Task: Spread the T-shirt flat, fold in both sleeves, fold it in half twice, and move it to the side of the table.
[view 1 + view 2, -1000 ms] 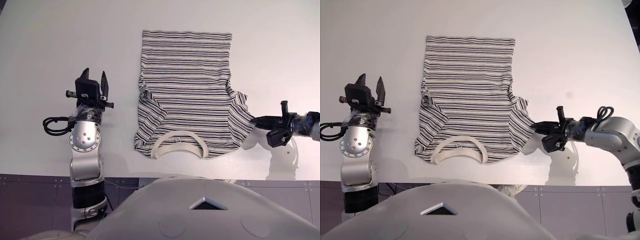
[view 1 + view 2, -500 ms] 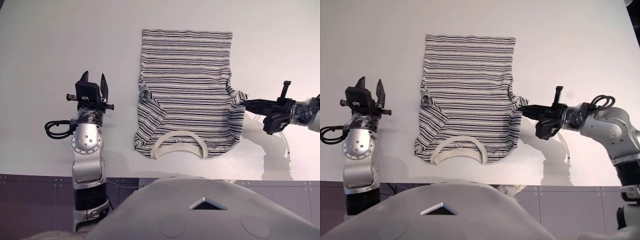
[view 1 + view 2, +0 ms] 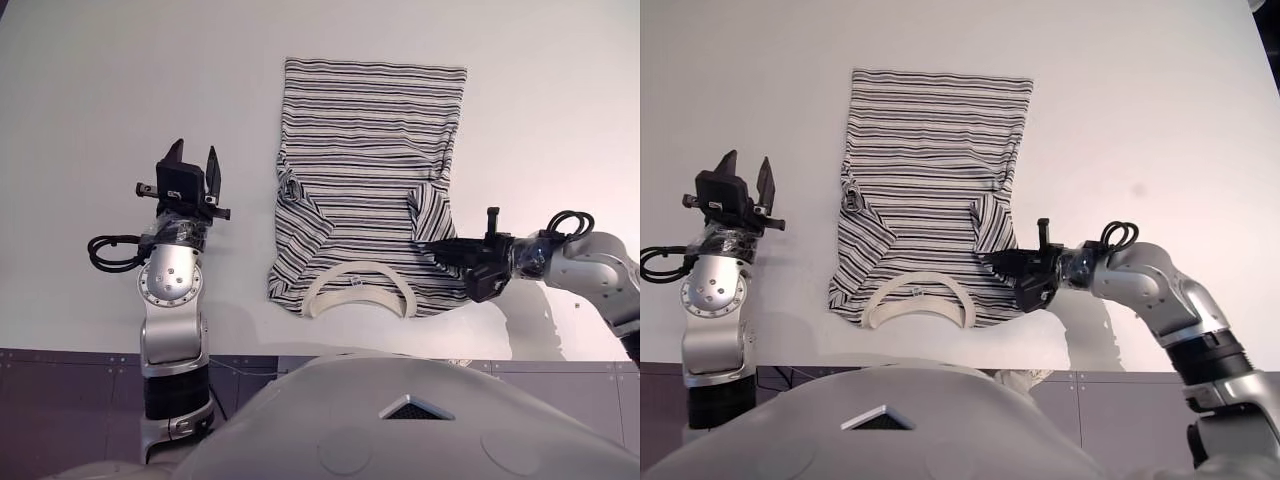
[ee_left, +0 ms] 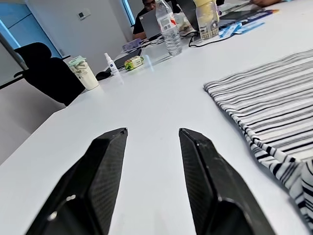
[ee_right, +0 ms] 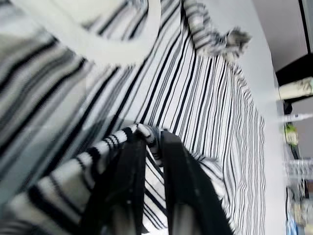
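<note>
A striped T-shirt [image 3: 370, 130] lies flat on the white table [image 3: 100, 80], its white collar [image 3: 358, 280] toward me. Its left sleeve [image 3: 297, 200] is tucked in over the body. My right gripper [image 3: 442, 247] hovers low over the shirt's right side near the collar, shut on the right sleeve [image 3: 428, 205], which is drawn in over the shirt's body. The right wrist view shows the fingers [image 5: 172, 161] pinching striped cloth [image 5: 122, 134]. My left gripper [image 3: 193, 155] stands open left of the shirt, apart from it, with bare table between its fingers [image 4: 105, 166].
A black cable [image 3: 105, 250] loops beside my left forearm. The table's front edge [image 3: 80, 350] runs just below the collar. At the far end, in the left wrist view, stand a water bottle [image 4: 167, 28], a cup [image 4: 84, 73] and a black chair [image 4: 49, 73].
My right gripper has carried the right sleeve from out beside the shirt leftward over the shirt's body. The left gripper has hardly moved.
</note>
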